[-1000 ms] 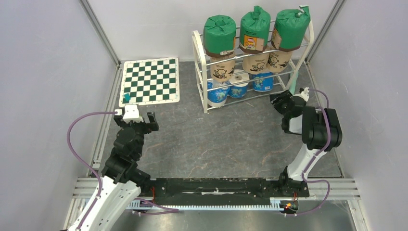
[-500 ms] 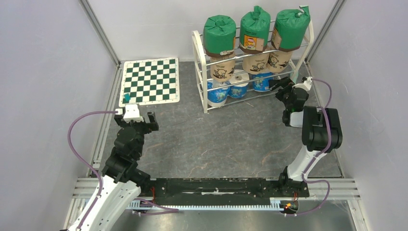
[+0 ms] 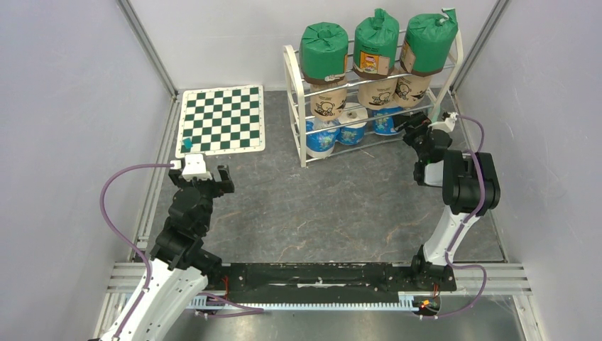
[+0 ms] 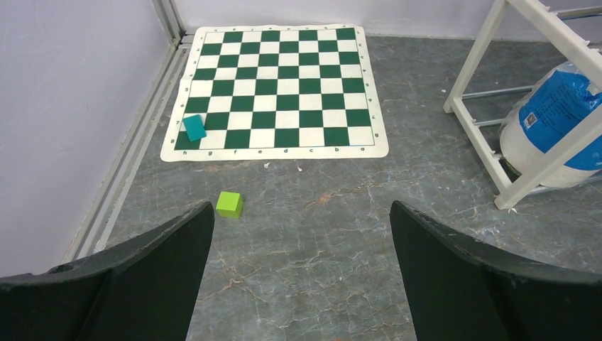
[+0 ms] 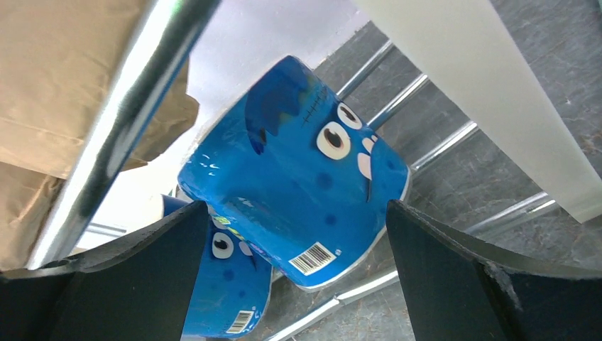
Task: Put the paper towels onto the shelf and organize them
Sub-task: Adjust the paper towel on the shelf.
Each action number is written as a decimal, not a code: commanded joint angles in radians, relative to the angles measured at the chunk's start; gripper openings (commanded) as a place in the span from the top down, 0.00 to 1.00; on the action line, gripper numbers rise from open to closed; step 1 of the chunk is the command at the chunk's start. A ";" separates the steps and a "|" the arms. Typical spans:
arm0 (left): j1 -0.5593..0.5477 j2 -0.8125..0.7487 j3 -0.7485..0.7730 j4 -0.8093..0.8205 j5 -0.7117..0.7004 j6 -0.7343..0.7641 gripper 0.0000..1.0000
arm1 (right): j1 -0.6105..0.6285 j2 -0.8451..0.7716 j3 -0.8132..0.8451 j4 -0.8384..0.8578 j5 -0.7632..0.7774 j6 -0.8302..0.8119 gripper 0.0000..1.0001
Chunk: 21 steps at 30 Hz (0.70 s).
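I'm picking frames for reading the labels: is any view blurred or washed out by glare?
Right wrist: the near chrome rod is out of focus and streaked with glare, while the blue-wrapped roll behind it is sharp, barcode lines distinct. Left wrist: evenly lit, the chessboard mat crisp. Top external: soft, even light, no hard shadows around the shelf.

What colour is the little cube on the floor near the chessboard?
The cube is lime green, clearest in the left wrist view.

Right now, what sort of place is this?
Likely a robot lab test cell: plain panel walls, two arms bolted to a rail, staged props like a chessboard mat and shelf of paper towels.
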 commanded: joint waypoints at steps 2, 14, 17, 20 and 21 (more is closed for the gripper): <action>0.007 0.005 -0.002 0.022 0.008 -0.031 0.00 | 0.009 0.000 -0.002 0.099 -0.015 0.004 0.02; 0.009 0.007 -0.003 0.022 0.007 -0.031 0.00 | 0.012 0.036 0.033 0.112 -0.017 0.018 0.02; 0.008 0.006 -0.004 0.022 0.007 -0.031 0.00 | 0.012 0.048 0.025 0.084 0.002 0.025 0.02; 0.008 0.003 -0.003 0.022 0.007 -0.031 0.00 | 0.012 0.058 0.003 0.048 0.023 0.022 0.04; 0.009 0.004 -0.003 0.022 0.009 -0.031 0.00 | 0.012 0.061 -0.006 0.031 0.032 0.021 0.05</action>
